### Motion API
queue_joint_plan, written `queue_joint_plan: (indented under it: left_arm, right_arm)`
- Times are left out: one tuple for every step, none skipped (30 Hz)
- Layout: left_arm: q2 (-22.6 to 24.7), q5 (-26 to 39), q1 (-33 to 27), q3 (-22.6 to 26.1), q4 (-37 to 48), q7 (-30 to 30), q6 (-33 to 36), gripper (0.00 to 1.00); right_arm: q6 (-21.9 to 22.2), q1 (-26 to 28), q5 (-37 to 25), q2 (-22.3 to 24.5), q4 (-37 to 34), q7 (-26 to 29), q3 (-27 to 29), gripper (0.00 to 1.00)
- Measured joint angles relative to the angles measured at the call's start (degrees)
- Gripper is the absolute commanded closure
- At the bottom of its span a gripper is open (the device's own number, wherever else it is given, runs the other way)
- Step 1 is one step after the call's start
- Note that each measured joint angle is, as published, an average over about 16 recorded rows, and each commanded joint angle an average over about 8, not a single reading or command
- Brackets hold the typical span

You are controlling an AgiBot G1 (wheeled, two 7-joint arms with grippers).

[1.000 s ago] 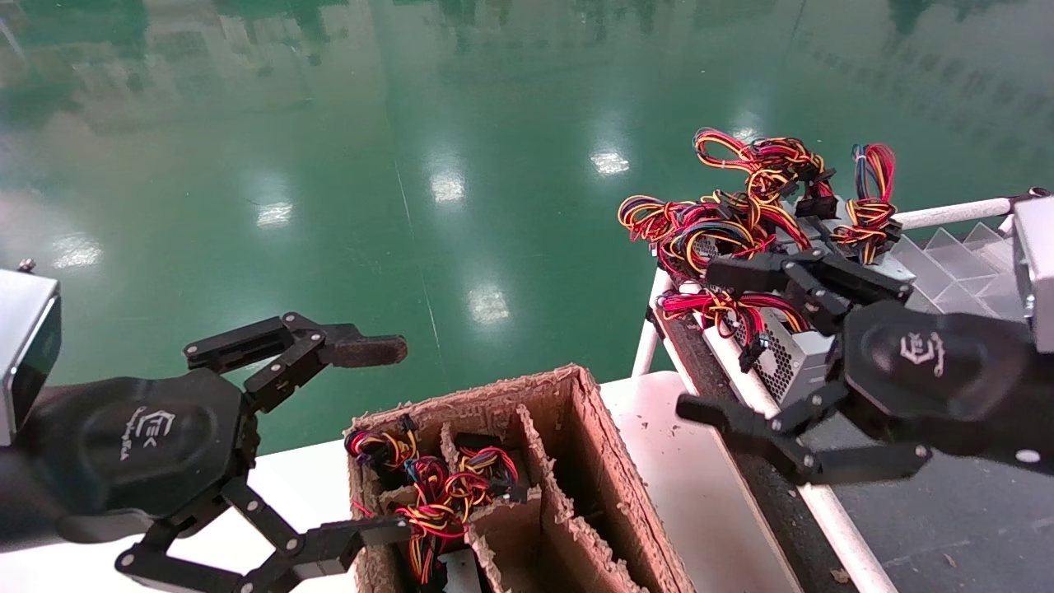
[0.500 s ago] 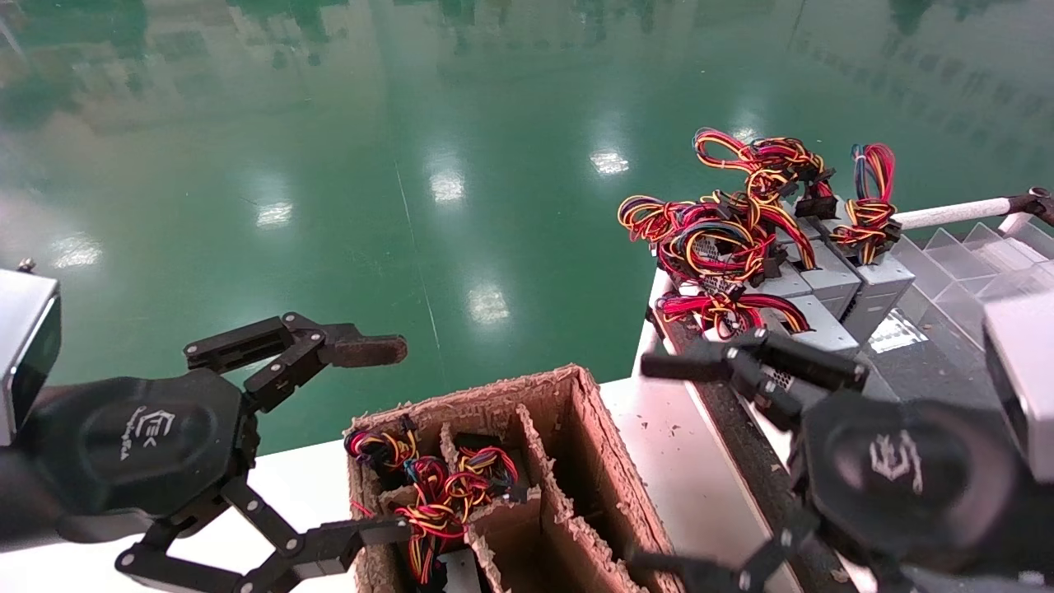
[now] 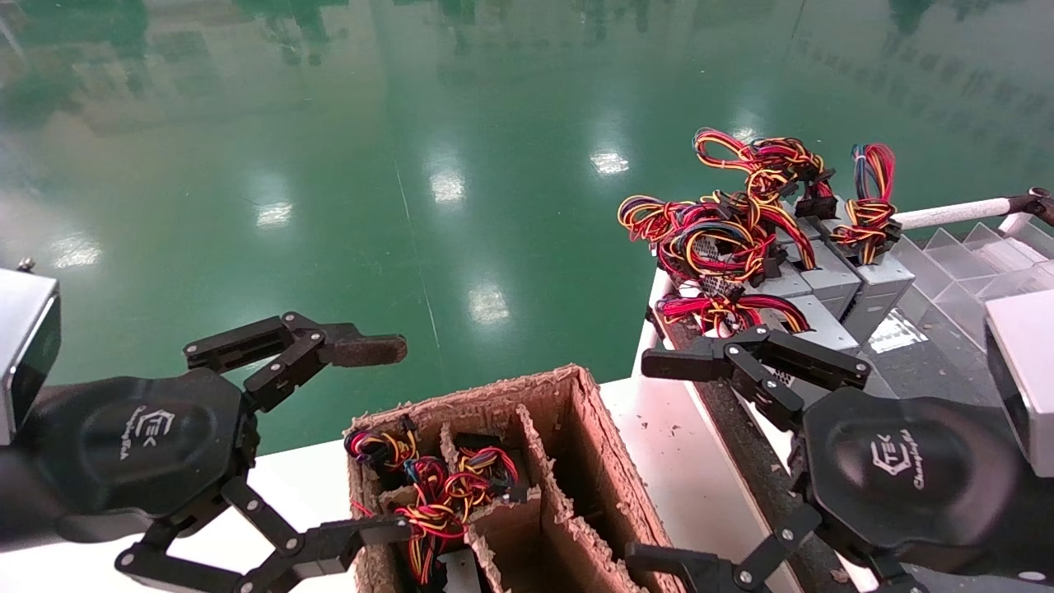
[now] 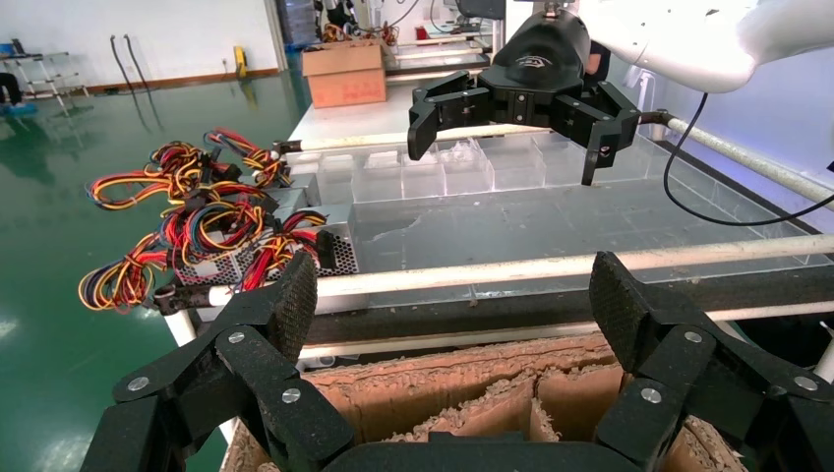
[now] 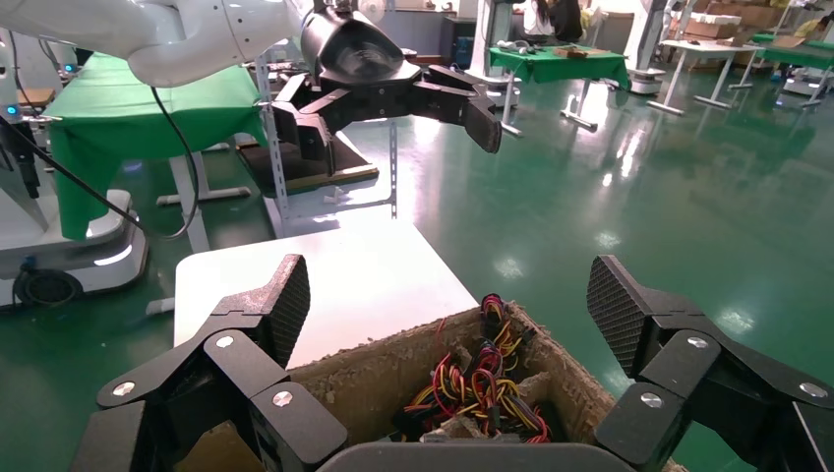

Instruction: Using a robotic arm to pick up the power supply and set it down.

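Right gripper (image 3: 659, 465): jaws spread wide and holding nothing; in the head view it hangs over the gap between the cardboard box and the black-topped bench, with its upper finger near the bench's far left corner.
Left gripper (image 3: 395, 441): also wide open and empty, parked over the white desk (image 3: 692, 461) at the box's left side, lower finger touching or just beside the box wall.
Power supply (image 3: 811, 325): grey metal units stand in a row at the far left corner of the black-topped bench (image 4: 551, 221), wire bundles (image 3: 725, 231) of red, yellow and black piled on top; the nearest unit shows its perforated face just behind the right gripper's upper finger. None is held.
Cardboard box (image 3: 576, 412): divided into compartments; 3 of the left ones already hold coloured wire bundles, probably supplies set down there, though the bodies are hidden under the wires. The long right-hand compartment looks free.
Done: judged from the filled compartments, some units seem placed.
Left: the present pick has not begun, since no jaws are around a supply. The right gripper must reach the nearest unit, close on its body rather than the loose wires, lift it clear of its neighbours, carry it to a free compartment and let go.
Risk: tangled wires could drag a neighbouring unit along.
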Motion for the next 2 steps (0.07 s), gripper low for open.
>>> queue_joint_plan:
  left_arm:
    - [0.00, 0.00, 0.00, 0.00, 0.00, 0.00, 0.00, 0.00]
    - [0.00, 0.00, 0.00, 0.00, 0.00, 0.00, 0.00, 0.00]
  right_arm:
    - [0.00, 0.02, -0.01, -0.01, -0.05, -0.01, 0.00, 0.00]
    - [0.00, 0.04, -0.02, -0.02, -0.10, -0.02, 0.00, 0.00]
